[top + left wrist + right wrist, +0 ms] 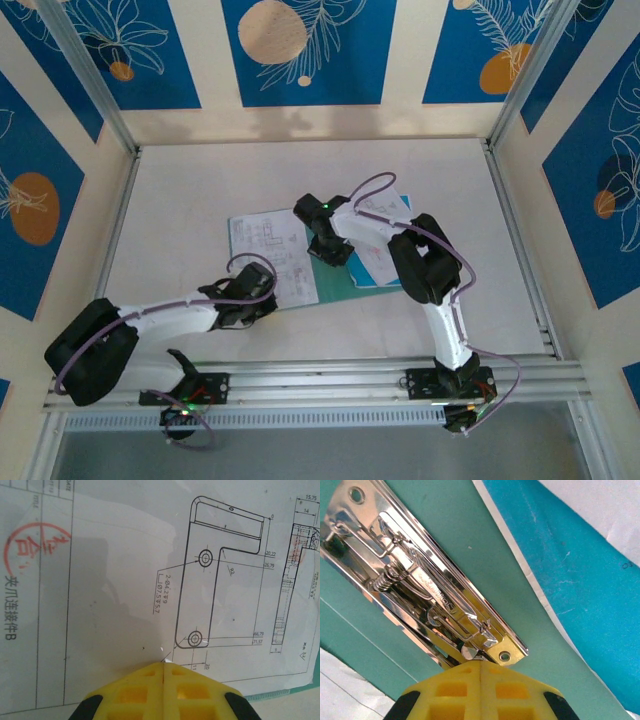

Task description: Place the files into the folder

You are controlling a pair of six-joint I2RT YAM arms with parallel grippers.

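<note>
**A:** What's on the white table [200, 180]?
**B:** I see the flat teal folder [470, 530] mid-table, printed white files [125, 580] overlapping its left, a sky-blue sheet [560, 555] beside.
**A:** Smaller bits?
**B:** Shiny metal clip [420, 580]; my right gripper [481, 662] is pinched closed on its end. My left gripper [163, 666] is closed, empty, tips on paper.

the left claw [163, 672] is closed, its yellow fingers [135, 692] pressed together. its tip rests on a white drawing sheet [125, 580] with a red stamp [32, 547].
</note>
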